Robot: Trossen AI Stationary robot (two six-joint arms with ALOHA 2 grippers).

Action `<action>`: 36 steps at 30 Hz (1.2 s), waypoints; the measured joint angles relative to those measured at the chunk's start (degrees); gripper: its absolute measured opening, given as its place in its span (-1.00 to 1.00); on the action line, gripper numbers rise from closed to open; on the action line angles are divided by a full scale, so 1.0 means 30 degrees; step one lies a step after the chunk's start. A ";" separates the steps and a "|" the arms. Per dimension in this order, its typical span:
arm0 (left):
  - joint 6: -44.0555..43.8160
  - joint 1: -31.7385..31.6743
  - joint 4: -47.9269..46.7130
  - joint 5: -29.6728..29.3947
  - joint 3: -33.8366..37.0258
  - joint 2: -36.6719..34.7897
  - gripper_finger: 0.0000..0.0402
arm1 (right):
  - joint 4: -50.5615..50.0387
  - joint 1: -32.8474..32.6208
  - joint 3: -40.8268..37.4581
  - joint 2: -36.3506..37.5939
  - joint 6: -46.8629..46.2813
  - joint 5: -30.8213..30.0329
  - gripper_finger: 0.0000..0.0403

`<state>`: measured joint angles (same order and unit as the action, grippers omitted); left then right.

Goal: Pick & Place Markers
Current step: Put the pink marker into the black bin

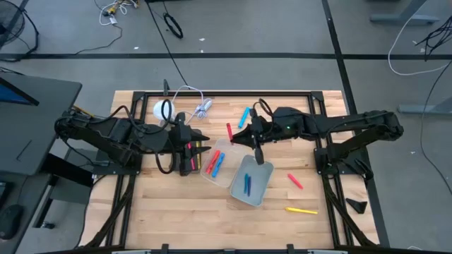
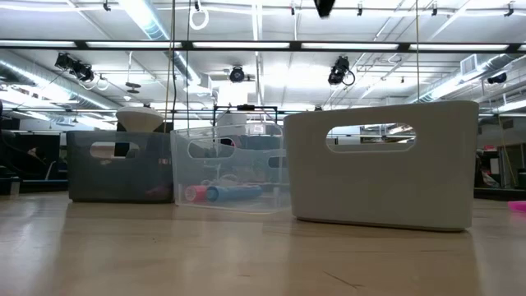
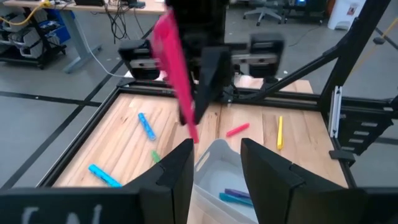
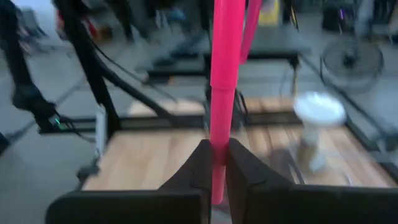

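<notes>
My right gripper (image 1: pixel 238 135) reaches in from the table's right, shut on a pink marker (image 4: pixel 222 87), which also shows in the left wrist view (image 3: pixel 175 68). It hangs above the clear bin (image 1: pixel 220 144), which holds red and blue markers (image 1: pixel 215 163). My left gripper (image 3: pixel 214 152) faces it from the left, above the bins, open with nothing between its fingers. The white bin (image 1: pixel 263 185) holds blue markers (image 1: pixel 247 185). Loose markers lie on the table: blue (image 1: pixel 244 116), red (image 1: pixel 294 180), yellow (image 1: pixel 301 210). My right gripper pinches the pink marker near one end (image 4: pixel 217 146) between its two fingers. The fingers reach in about level from the table's right and lie across the marker. The marker stands steeply, its long part above the fingers, lifted clear over the bins.
A dark bin (image 2: pixel 119 168) stands beside the clear bin (image 2: pixel 226 168) and the white bin (image 2: pixel 382 164). A white round-topped lamp (image 1: pixel 162 109) and a white cable bundle (image 1: pixel 203 107) sit at the table's far side. Bare wood lies near the front edge.
</notes>
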<state>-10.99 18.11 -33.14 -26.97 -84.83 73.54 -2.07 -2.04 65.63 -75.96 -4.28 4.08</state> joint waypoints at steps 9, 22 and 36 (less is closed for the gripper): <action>0.0096 -0.0432 0.1594 0.0194 0.0004 0.0000 -0.31 | 0.3528 -0.0867 0.0000 0.0000 0.0162 -0.0022 -0.91; 0.0251 -0.2293 0.4898 0.2968 0.0019 0.1327 -0.31 | 0.3960 -0.1048 0.0007 -0.0095 -0.0297 -0.0736 -0.91; 0.0389 -0.2776 0.6761 0.4478 0.0012 0.2871 -0.35 | 0.3919 -0.1611 -0.0005 -0.0102 -0.0280 -0.0765 -0.91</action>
<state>-9.82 9.78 -12.86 -13.54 -84.79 82.15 9.69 -6.88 65.61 -76.27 -5.12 1.78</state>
